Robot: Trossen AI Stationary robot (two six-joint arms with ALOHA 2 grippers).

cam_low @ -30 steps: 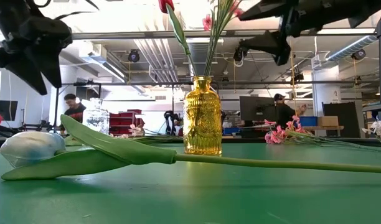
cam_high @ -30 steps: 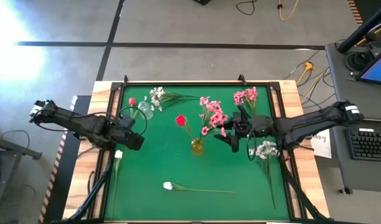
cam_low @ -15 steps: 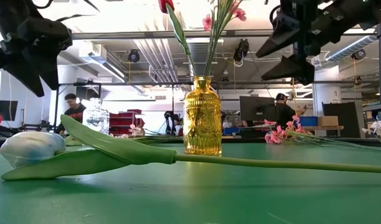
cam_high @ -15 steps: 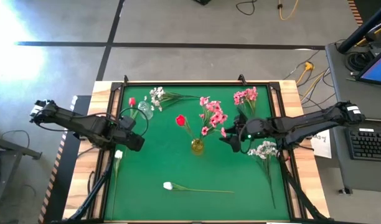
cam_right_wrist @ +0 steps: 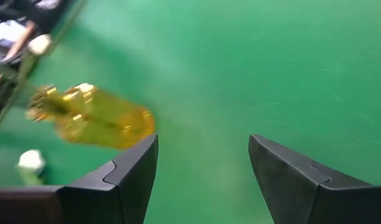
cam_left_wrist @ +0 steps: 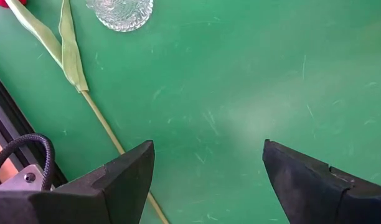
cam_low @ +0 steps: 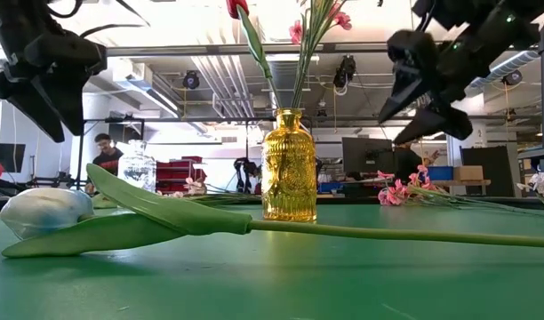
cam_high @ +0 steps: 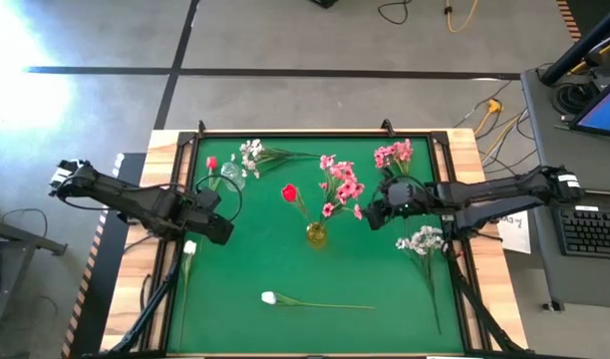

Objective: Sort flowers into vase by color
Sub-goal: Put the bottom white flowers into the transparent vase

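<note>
Dark fingers of our right gripper [cam_high: 370,212] stand apart, holding nothing, above the green mat [cam_high: 265,259] just right of the amber vase [cam_high: 315,235]. Our left gripper [cam_high: 217,221] also gapes empty near the clear vase [cam_high: 231,178]. The amber vase holds a red tulip [cam_high: 288,192] and pink sprays [cam_high: 341,187]; the low view cuts off their blooms. A white tulip [cam_high: 269,297] lies near the mat's front. Behind, a person [cam_low: 101,151] stands in the workshop.

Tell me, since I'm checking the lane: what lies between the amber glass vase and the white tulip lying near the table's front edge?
Only bare green mat, seen from the high view, between the amber glass vase and the white tulip.
</note>
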